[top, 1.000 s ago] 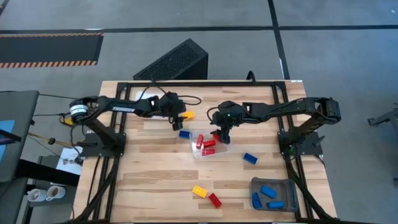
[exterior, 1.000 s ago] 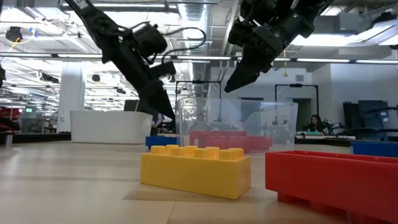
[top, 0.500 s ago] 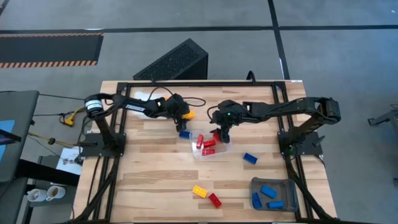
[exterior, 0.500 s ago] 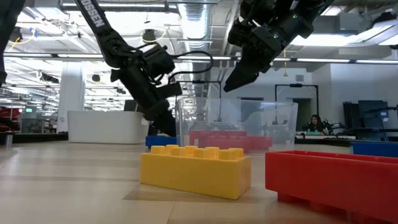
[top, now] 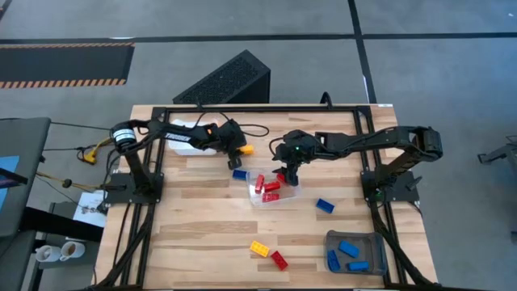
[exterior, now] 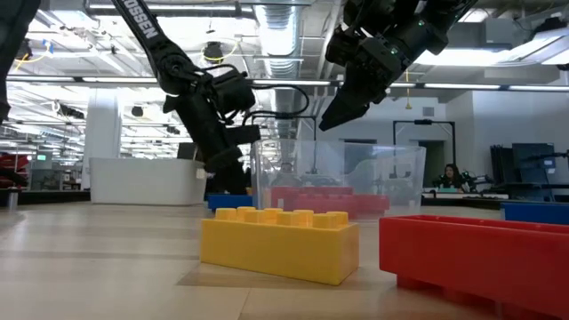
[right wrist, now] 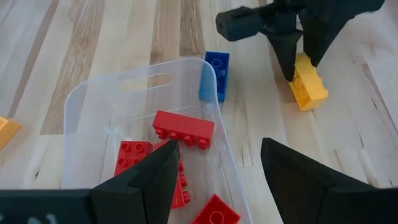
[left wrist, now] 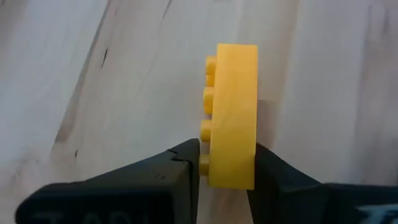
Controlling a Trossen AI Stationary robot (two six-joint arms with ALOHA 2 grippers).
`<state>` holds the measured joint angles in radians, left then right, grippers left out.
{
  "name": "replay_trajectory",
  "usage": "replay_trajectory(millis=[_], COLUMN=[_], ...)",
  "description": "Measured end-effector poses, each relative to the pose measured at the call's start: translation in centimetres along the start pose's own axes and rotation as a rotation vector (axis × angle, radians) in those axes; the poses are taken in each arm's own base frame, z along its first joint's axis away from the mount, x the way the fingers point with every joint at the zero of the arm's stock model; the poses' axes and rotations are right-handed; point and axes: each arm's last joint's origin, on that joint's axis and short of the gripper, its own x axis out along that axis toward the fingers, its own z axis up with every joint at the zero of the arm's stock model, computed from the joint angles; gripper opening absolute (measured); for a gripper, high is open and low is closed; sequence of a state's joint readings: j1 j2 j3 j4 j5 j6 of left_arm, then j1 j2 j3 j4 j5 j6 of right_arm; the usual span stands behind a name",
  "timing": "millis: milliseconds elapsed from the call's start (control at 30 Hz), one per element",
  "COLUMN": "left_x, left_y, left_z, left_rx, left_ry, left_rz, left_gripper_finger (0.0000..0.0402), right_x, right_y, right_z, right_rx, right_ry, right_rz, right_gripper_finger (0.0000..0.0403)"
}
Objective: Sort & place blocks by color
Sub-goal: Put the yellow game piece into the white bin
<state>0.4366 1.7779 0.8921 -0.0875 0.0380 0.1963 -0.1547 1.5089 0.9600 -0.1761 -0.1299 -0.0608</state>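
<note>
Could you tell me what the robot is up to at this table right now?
It is sorting toy blocks by colour. The left hand is closed on a yellow block lying on the table. The right hand hovers open over the clear bin holding red blocks.

Looked straight down on the whole counter [top: 202,234] from overhead. Sat at counter height, facing level across. Rode each wrist, close in. Shared the clear bin [top: 271,187] [right wrist: 134,93] between overhead and right wrist.
</note>
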Motion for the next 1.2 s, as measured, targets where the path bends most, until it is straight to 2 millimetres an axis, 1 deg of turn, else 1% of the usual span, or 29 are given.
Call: replay_trajectory(millis=[133, 233, 333, 400, 500, 567, 600, 667, 833, 967, 1000, 1067, 1200], left_x=[-1.2, -3.3, -6.9, -9.8, -13.6, -15.4, -16.0, -16.5, -15.8, -15.3, -15.2, -15.1, -15.1], left_y=[0.1, 0.2, 0.3, 0.3, 0.3, 0.4, 0.5, 0.5, 0.6, 0.8, 0.8, 0.9, 1.1], left_z=[0.6, 1.5, 2.2, 2.0, 0.8, -0.4, -1.0, -2.3, -6.0, -7.6, -7.9, -8.3, -8.4], left_rx=[-0.005, -0.008, -0.007, -0.010, -0.032, -0.079, -0.108, -0.166, -0.289, -0.384, -0.400, -0.426, -0.451], left_ry=[-0.042, -0.112, -0.167, -0.164, -0.113, -0.072, -0.065, -0.072, -0.023, -0.037, -0.033, -0.023, -0.021], left_rz=[0.004, 0.022, 0.054, 0.106, 0.203, 0.253, 0.271, 0.290, 0.319, 0.324, 0.326, 0.334, 0.343], left_gripper_finger=[0.0059, 0.0059, 0.0059, 0.0059, 0.0059, 0.0059, 0.0059, 0.0059, 0.0059, 0.0060, 0.0067, 0.0097, 0.0175], right_x=[0.0, 0.0, 0.0, 0.0, 0.0, 0.0, 0.0, 0.0, 0.0, 0.1, 0.1, 0.1, 0.1], right_y=[0.1, 0.1, 0.1, 0.1, 0.2, 0.2, 0.2, 0.2, 0.3, 0.7, 0.8, 1.0, 1.2], right_z=[0.0, 0.1, 0.1, 0.1, 0.1, 0.1, 0.2, 0.3, 0.5, 0.5, 0.6, 0.6, 0.6], right_rx=[-0.003, -0.003, 0.002, 0.003, 0.001, -0.003, -0.006, -0.014, -0.029, -0.037, -0.039, -0.039, -0.006], right_ry=[-0.001, -0.006, -0.007, -0.007, -0.008, -0.014, -0.018, -0.031, -0.050, -0.052, -0.055, -0.056, -0.055], right_rz=[0.003, 0.003, 0.003, 0.003, 0.003, 0.003, 0.003, 0.003, 0.006, 0.016, 0.018, 0.022, 0.027], right_gripper_finger=[0.0249, 0.0249, 0.0249, 0.0249, 0.0249, 0.0249, 0.0249, 0.0249, 0.0249, 0.0249, 0.0249, 0.0249, 0.0249])
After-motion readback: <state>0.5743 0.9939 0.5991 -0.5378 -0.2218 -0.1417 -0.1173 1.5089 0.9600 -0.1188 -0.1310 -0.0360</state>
